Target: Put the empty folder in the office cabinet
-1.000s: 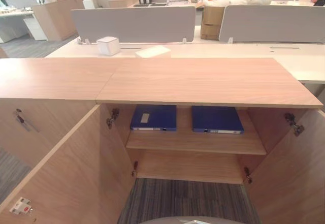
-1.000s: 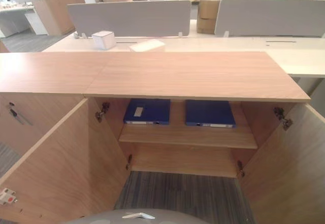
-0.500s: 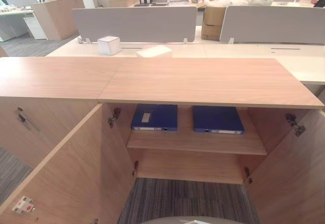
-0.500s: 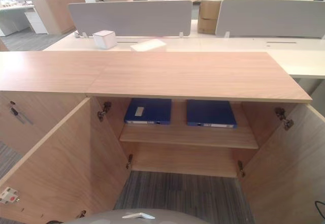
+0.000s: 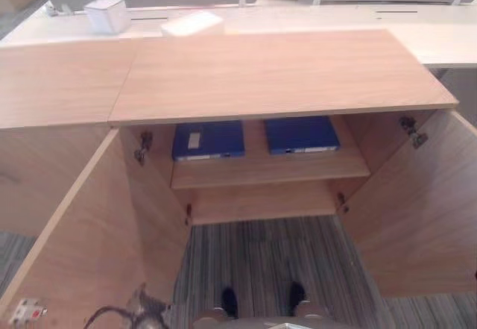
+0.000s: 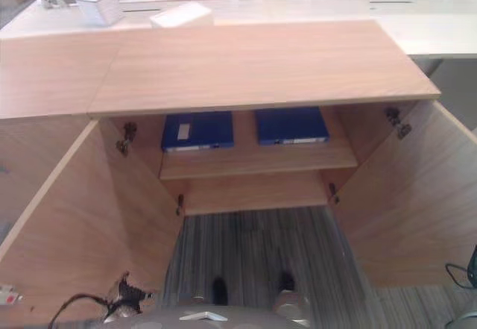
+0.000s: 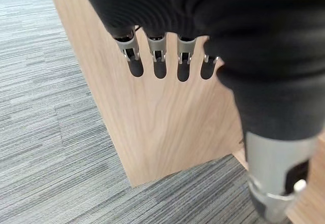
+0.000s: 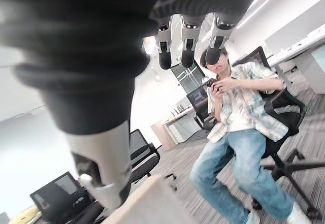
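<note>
Two blue folders (image 5: 209,139) lie flat on the upper shelf of the open cabinet (image 5: 268,75), well apart from both hands. One carries a white label, unreadable. Left hand (image 7: 167,56) and right hand (image 8: 190,43) hang relaxed, fingers straight, holding nothing.

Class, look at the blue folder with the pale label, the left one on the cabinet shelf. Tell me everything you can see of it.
The left blue folder is a dark blue, flat binder lying on the upper wooden shelf of the open cabinet, under its top. A small pale rectangular label sits on its upper face, and its front edge shows a thin light strip. It lies flat, square to the shelf front. A second blue folder lies beside it with a gap between them. No hand touches it.
</note>
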